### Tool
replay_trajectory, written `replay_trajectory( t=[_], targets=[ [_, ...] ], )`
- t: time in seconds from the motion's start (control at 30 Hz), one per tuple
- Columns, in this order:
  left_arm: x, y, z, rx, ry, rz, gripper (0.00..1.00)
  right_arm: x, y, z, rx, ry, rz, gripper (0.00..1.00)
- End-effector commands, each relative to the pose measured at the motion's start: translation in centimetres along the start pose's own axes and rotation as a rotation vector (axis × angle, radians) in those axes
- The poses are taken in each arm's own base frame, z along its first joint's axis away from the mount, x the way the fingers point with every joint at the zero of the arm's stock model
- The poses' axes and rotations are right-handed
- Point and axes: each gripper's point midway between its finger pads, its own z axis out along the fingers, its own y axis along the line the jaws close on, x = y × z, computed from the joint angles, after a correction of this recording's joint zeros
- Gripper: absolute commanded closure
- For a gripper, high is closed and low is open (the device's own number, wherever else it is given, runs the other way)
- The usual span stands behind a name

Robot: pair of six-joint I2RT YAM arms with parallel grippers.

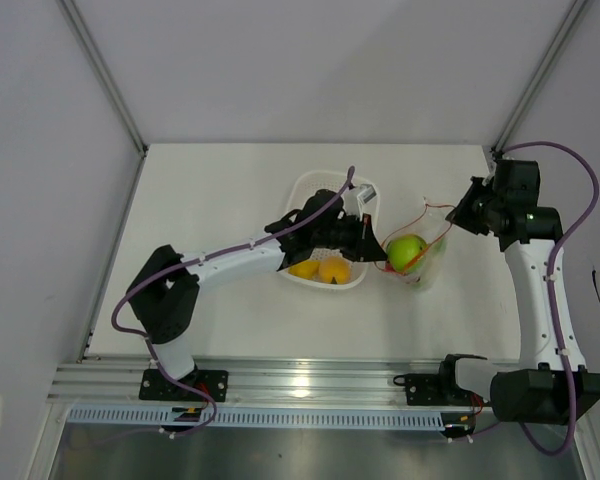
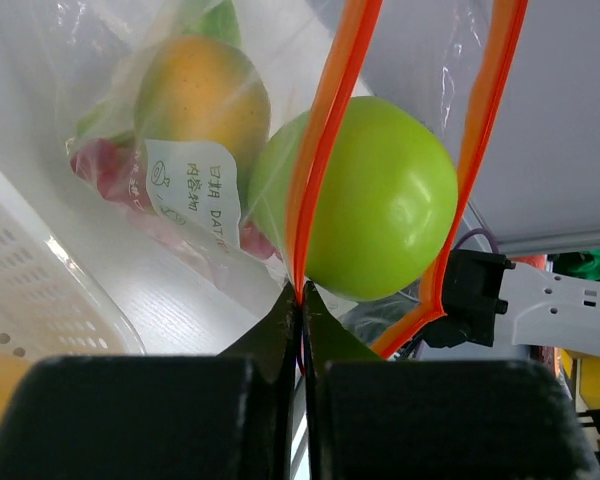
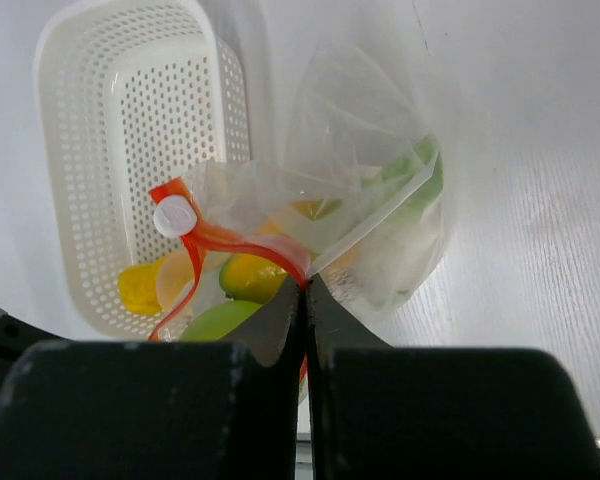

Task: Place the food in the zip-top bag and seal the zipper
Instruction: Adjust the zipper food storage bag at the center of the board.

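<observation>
Just to the right of the white basket [image 1: 302,182], over the pale worktop [image 1: 210,210], the zip-top bag [image 1: 427,268] is held between the two arms with its mouth spread open. The left gripper [image 2: 300,298] reaches across the basket's right end. Its fingers are pressed together on the zipper [image 2: 330,110], pinching one run of the orange-red strip, while the other run arcs past the far side of the green apple [image 2: 380,200]. The right gripper [image 3: 303,288], on the side of the bag away from the basket, is likewise clamped tight, nipping the strip and the clear film at the opposite end of the mouth. A white slider [image 3: 170,217] sits on the strip at the end nearer the right gripper. The apple rests high in the bag, right at the mouth, between the two runs of the strip. Deeper in the bag lie an orange-yellow mango [image 2: 200,95] and a red grape bunch [image 2: 105,165]. There is also a pale lump that may be the cauliflower, though the crinkled film blurs it. Two yellow-orange fruits [image 1: 320,268] lie in the basket's near end.
</observation>
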Motion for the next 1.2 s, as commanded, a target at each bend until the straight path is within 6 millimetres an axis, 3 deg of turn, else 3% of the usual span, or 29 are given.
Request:
replay_trajectory(
  t=[0.0, 0.07, 0.27, 0.3, 0.33, 0.4, 0.43, 0.5, 0.53, 0.57, 0.63, 0.87, 0.97, 1.07, 1.17],
  targets=[
    [-1.6, -2.4, -0.5, 0.059, -0.01, 0.039, 0.99, -1.4, -0.3, 0.4, -0.002, -0.053, 0.009, 1.0],
    [-1.6, -2.4, -0.4, 0.065, 0.001, 0.035, 1.0, -1.3, -0.8, 0.9, 0.002, -0.037, 0.03, 1.0],
    [-4.9, -8.1, -2.8, 0.206, -0.076, 0.07, 0.99, -3.6, 1.0, -1.6, -0.073, -0.108, 0.048, 1.0],
    [-5.0, -8.2, -2.9, 0.205, -0.067, 0.061, 0.99, -3.7, 1.0, -1.7, -0.072, -0.1, 0.051, 1.0],
    [-6.2, -9.3, -3.2, 0.223, -0.088, 0.078, 1.0, -3.9, 1.1, -1.7, -0.072, -0.102, 0.051, 1.0],
    [-5.9, -8.8, -2.6, 0.209, -0.067, 0.066, 0.99, -4.5, 0.7, -1.3, -0.061, -0.102, 0.064, 1.0],
    [-6.9, -9.0, -2.5, 0.203, -0.081, 0.065, 1.0, -4.5, 0.5, -0.9, -0.058, -0.096, 0.07, 1.0],
    [-5.2, -5.7, -0.5, 0.128, 0.011, -0.01, 0.99, -4.2, -0.4, 0.9, -0.042, -0.068, 0.086, 1.0],
    [-6.2, -5.4, -0.1, 0.117, 0.011, -0.017, 0.99, -4.1, -1.3, 1.6, -0.025, -0.053, 0.103, 1.0],
    [-5.9, -3.9, 1.0, 0.091, 0.034, -0.039, 0.99, -3.2, -2.0, 2.8, -0.019, -0.006, 0.123, 1.0],
    [-6.0, -3.2, 1.1, 0.091, 0.05, -0.076, 0.99, -2.6, -2.7, 3.6, -0.024, 0.01, 0.149, 1.0],
    [-6.1, -5.0, 0.5, 0.167, 0.061, -0.02, 0.99, 0.3, -2.9, 4.7, -0.055, 0.057, 0.158, 1.0],
    [-6.3, -7.0, -0.2, 0.251, 0.077, -0.005, 0.99, -0.1, -1.7, 3.3, -0.077, 0.034, 0.133, 1.0],
    [-7.2, -9.1, -1.6, 0.303, 0.045, 0.037, 0.99, -1.9, -0.7, 0.7, -0.069, -0.03, 0.097, 1.0],
    [-7.5, -8.5, -2.0, 0.272, 0.033, 0.052, 0.99, -3.2, 0.2, -1.4, -0.078, -0.079, 0.082, 1.0]
  ],
)
